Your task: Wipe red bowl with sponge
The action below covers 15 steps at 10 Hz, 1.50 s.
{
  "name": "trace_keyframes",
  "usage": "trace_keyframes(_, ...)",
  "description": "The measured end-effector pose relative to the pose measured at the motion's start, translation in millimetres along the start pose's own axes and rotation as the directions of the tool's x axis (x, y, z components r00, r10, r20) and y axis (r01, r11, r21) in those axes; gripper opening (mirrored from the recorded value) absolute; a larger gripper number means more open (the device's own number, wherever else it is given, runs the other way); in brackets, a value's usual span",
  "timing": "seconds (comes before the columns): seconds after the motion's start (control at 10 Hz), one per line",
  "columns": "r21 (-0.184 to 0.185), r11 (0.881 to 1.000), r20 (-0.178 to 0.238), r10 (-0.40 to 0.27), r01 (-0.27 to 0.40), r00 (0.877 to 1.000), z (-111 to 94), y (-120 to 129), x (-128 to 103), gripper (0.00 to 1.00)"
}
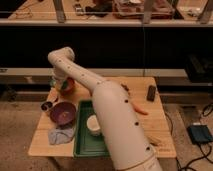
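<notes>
The red bowl point(66, 88) stands at the table's far left corner, and the arm's wrist hides most of it. My gripper point(60, 82) hangs at a slight tilt from the bent wrist, into or just over this bowl. A pale greenish patch at the gripper's tip may be the sponge point(54, 82), but I cannot tell if it is held. The thick white arm point(112, 120) runs from the bottom of the view up to the left across the table.
A purple bowl point(63, 113) and a small metal cup point(46, 105) stand in front of the red bowl. A grey cloth point(61, 134) lies at the front left. A green tray point(85, 142) holds a white cup point(93, 124). A carrot point(140, 109) and a dark block point(151, 92) lie to the right.
</notes>
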<state>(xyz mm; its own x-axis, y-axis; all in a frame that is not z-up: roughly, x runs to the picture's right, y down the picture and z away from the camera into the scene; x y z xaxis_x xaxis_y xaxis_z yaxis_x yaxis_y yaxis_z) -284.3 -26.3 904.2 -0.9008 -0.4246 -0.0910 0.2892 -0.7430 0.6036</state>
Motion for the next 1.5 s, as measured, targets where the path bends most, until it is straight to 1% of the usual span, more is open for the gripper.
trace_keyframes(0.3,0.012,1.000,0.016,0.006,-0.006,1.000,7.5,-4.1,-14.4,0.00)
trace_keyframes(0.4,0.009,1.000,0.029,0.026,-0.026,0.999,8.8,2.7,-29.1,0.00)
trace_keyframes(0.5,0.004,0.999,0.036,0.042,-0.042,0.998,8.4,9.7,-38.5,0.00)
trace_keyframes(0.7,-0.020,0.995,0.046,0.095,-0.094,0.994,2.4,37.3,-56.1,0.00)
trace_keyframes(0.9,-0.038,0.991,0.051,0.127,-0.125,0.991,-1.7,58.5,-61.4,0.00)
trace_keyframes(1.0,-0.045,0.990,0.054,0.136,-0.134,0.989,-4.9,71.3,-58.8,0.00)
trace_keyframes(1.2,-0.052,0.990,0.058,0.135,-0.132,0.989,-7.6,80.4,-50.2,0.00)
trace_keyframes(1.5,-0.050,0.993,0.043,0.111,-0.108,0.993,-6.2,72.5,-18.9,0.00)
